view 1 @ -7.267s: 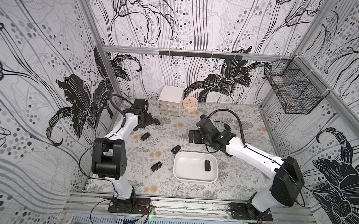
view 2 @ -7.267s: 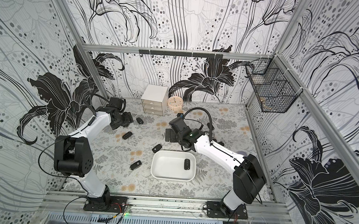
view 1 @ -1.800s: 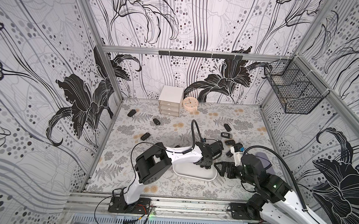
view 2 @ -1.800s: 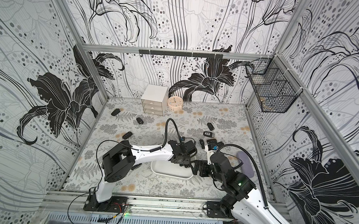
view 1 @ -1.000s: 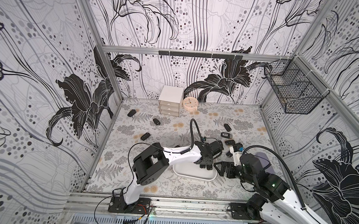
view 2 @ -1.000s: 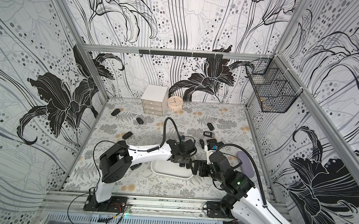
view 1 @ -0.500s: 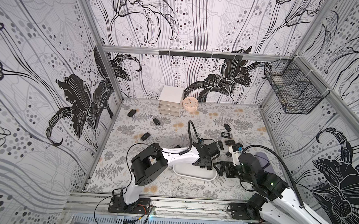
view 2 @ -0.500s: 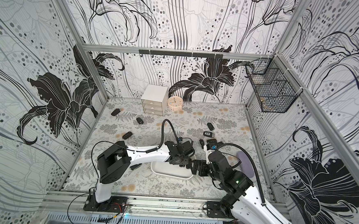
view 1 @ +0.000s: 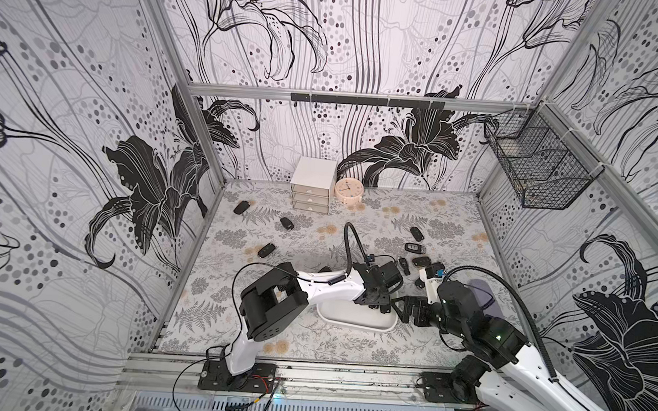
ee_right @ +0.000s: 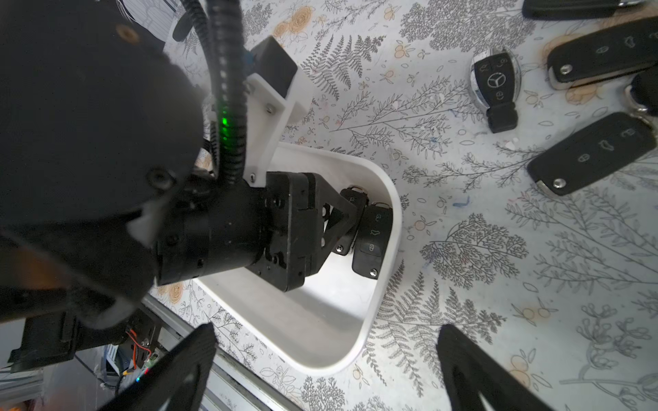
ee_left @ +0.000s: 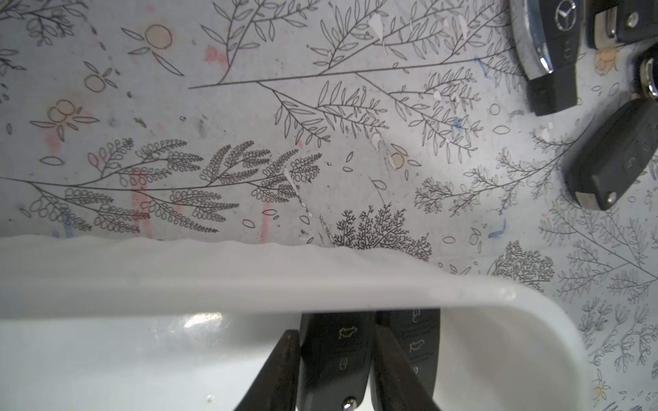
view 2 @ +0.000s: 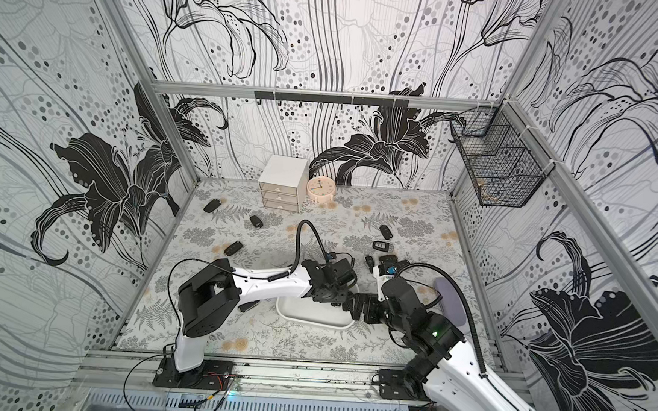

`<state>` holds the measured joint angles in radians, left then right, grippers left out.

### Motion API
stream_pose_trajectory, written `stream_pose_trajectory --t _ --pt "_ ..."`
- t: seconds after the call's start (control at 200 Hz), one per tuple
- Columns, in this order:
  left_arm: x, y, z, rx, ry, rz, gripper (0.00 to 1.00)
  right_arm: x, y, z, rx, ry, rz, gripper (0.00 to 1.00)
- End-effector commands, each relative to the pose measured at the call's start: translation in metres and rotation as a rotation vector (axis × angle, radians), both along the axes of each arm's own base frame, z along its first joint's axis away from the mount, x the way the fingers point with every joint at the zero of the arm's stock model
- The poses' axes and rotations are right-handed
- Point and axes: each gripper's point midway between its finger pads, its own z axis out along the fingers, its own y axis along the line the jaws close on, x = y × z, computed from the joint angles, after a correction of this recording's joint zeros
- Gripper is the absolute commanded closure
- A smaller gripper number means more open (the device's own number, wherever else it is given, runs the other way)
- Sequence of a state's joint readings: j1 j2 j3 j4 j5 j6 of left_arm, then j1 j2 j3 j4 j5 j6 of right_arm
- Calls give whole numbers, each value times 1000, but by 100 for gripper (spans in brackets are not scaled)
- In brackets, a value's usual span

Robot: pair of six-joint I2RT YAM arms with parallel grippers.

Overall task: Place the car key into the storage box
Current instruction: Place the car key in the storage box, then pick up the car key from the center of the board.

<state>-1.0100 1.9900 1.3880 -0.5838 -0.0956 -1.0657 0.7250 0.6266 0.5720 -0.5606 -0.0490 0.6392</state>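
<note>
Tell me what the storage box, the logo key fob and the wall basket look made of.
Storage box: white plastic, probably; smooth, slightly glossy, with a soft highlight on its floor.
Logo key fob: black plastic body with shiny chrome-like side trim; metal or plated plastic, cannot tell.
Wall basket: thin black wire mesh, likely coated metal.

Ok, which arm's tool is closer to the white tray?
Left. The left tool is down inside the white tray, shut on a black car key. The right tool hangs open by one end of the tray, holding nothing.
</note>
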Motion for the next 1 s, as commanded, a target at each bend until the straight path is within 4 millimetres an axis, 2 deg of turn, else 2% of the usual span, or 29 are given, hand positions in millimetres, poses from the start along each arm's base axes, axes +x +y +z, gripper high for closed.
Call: stream_pose_trajectory --t 0.0,0.14,0.355,0.621,0.706,0.811,0.891,0.931,0.996 --pt "1 -2 11 -27 -22 10 62 1 -2 1 -7 -14 3 0" --pt "3 5 24 -19 -46 18 58 4 -3 4 -13 -26 -11 0" --pt "10 20 60 -25 -114 38 53 14 -14 9 -59 -53 -79 0" --pt "28 54 96 -85 -166 60 50 36 -38 15 -159 -70 -256 0" --pt "36 70 109 -121 -181 79 45 42 -38 18 -188 -61 -284 0" --pt "41 85 127 -160 -205 86 32 52 -44 17 -230 -42 -357 0" --pt "43 104 138 -152 -236 123 9 59 -47 14 -262 -8 -402 0" --pt "44 109 141 -153 -247 118 2 62 -49 11 -281 18 -431 0" --pt "44 120 151 -152 -274 108 1 67 -51 3 -311 72 -464 0"
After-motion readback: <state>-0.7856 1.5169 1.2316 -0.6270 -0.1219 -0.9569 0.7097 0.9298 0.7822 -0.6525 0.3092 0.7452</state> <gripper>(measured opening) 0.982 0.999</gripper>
